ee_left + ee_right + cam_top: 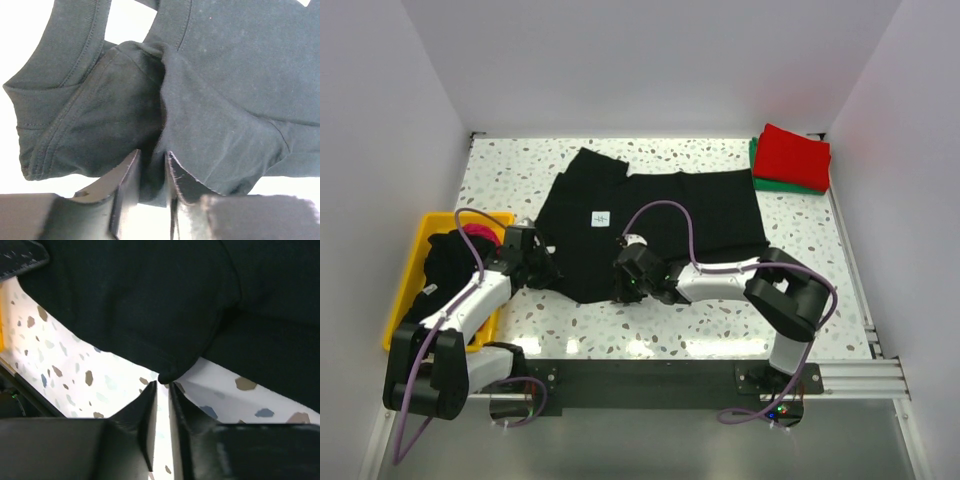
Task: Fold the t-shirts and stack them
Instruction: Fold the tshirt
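Fig.: black t-shirt (660, 215) flat, table centre. L gripper (152, 157) pinches its near-left cloth; R gripper (162, 387) narrow, near hem at tips, hold unclear. Seat R deeper, then lift both evenly w/ hem taut.

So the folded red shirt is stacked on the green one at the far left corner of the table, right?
Not left: the top external view shows the red shirt stacked on the green shirt at the far right corner.
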Tool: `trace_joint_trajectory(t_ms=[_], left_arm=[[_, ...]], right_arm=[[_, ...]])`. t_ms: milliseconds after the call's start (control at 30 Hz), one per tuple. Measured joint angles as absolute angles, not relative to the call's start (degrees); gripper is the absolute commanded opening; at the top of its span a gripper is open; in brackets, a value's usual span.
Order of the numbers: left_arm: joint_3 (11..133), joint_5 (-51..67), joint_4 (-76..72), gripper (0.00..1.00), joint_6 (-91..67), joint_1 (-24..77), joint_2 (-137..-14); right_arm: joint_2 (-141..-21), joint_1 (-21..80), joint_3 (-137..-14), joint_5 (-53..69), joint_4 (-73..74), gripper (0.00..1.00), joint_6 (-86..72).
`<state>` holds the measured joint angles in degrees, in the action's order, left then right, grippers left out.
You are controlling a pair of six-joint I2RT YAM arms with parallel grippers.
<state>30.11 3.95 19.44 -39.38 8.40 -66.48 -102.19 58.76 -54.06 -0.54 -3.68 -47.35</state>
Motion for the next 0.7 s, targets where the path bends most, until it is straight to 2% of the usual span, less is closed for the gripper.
trace_joint_trajectory(t_ms=[67,100,200,333,633,700], left_arm=[[30.11,4.32,19.31,0.27,-39.35,8.38,-66.48],[30.11,4.43,19.31,0.26,-39.35,8.4,-66.5],[30.15,4.89,19.22,0.21,-39.35,8.4,-66.92],[31.18,5.72,19.25,0.14,-39.35,8.4,-68.34],[38.44,6.9,18.98,0.12,-39.33,8.4,-74.22],[39.99,7.38,18.79,0.11,-39.33,8.4,-76.03]], right_arm=[[-102.59,58.76,-54.89,-0.54,-3.75,0.11,-47.55],[-102.83,58.78,-55.37,-0.56,-3.75,0.05,-47.57],[-102.94,58.78,-56.38,-0.6,-3.51,0.0,-47.59],[-102.94,58.76,-58.28,-0.99,-2.31,0.0,-47.44],[-102.98,56.25,-66.04,-1.96,1.91,0.0,-45.47],[-102.98,55.11,-66.92,-2.02,2.72,0.05,-44.88]])
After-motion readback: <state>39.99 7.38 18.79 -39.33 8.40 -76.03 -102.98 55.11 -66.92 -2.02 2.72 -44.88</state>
